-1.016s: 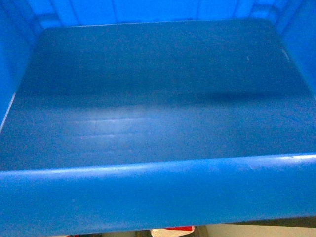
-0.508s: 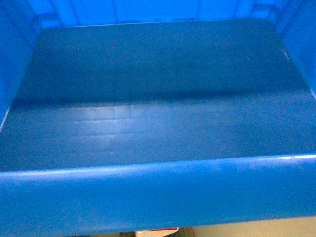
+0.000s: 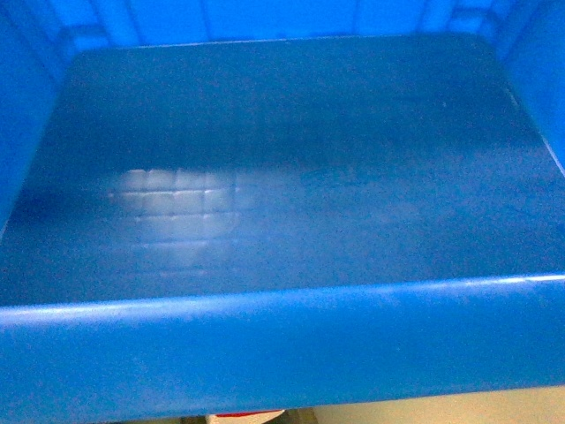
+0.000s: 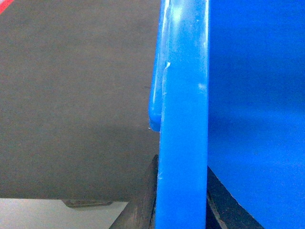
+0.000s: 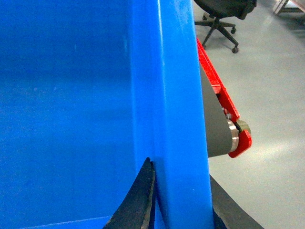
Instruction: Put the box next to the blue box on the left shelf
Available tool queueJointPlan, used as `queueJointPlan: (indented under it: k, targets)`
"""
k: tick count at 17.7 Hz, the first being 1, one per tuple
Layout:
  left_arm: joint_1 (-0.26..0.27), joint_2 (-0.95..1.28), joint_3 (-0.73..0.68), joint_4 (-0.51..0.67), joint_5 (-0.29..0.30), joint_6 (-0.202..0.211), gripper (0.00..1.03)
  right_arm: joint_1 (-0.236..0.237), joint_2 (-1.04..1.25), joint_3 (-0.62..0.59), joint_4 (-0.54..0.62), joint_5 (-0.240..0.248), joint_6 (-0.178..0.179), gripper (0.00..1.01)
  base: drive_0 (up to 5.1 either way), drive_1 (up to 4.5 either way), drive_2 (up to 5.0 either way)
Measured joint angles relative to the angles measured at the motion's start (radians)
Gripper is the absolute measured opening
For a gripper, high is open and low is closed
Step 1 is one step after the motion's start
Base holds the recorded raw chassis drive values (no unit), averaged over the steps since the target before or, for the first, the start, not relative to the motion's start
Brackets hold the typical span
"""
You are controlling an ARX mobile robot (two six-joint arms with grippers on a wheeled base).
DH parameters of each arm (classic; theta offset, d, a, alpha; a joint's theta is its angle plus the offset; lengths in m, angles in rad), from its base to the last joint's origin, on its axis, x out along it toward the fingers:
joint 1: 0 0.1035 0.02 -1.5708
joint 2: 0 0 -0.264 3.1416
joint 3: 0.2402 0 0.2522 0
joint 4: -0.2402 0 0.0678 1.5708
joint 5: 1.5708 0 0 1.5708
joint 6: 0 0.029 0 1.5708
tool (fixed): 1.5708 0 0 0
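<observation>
The box [image 3: 291, 177] filled almost the whole head view, its smooth floor catching a pale glare that showed a faint grid imprint, its near rim lying as a thick rolled band across the bottom of the picture. It sat close under the camera, apparently carried in front of the robot by its two side walls, which would explain why nothing of the left shelf or of any other blue box could be seen past it. Only a sliver of pale floor and something red and white showed beneath the rim.

From the right wrist, the light grey floor [image 5: 267, 86] spread beyond the box's wall, with a red frame piece [image 5: 224, 102] carrying a grey roller just outside that wall and a black office chair [image 5: 221, 14] further off. From the left wrist, a broad dark grey surface [image 4: 71, 95] lay beside and below the box's other wall; what it was could not be told.

The right gripper [image 5: 178, 205] straddled the right wall, one dark finger inside and one outside, closed upon the rim. The left gripper [image 4: 180, 200] pinched the left wall likewise, both fingers pressed to the plastic. A grip on opposite walls would keep so wide a crate level and stop it swinging, though I judged it relied on both arms moving together.
</observation>
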Motion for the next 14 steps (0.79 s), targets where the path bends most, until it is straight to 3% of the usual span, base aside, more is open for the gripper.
queueJointPlan:
  k: [14]
  targets:
    - [0.0,0.002,0.0,0.0,0.0,0.0,0.11,0.0,0.0,0.0,0.0,0.002,0.0,0.16,-1.5,-1.52,-1.5]
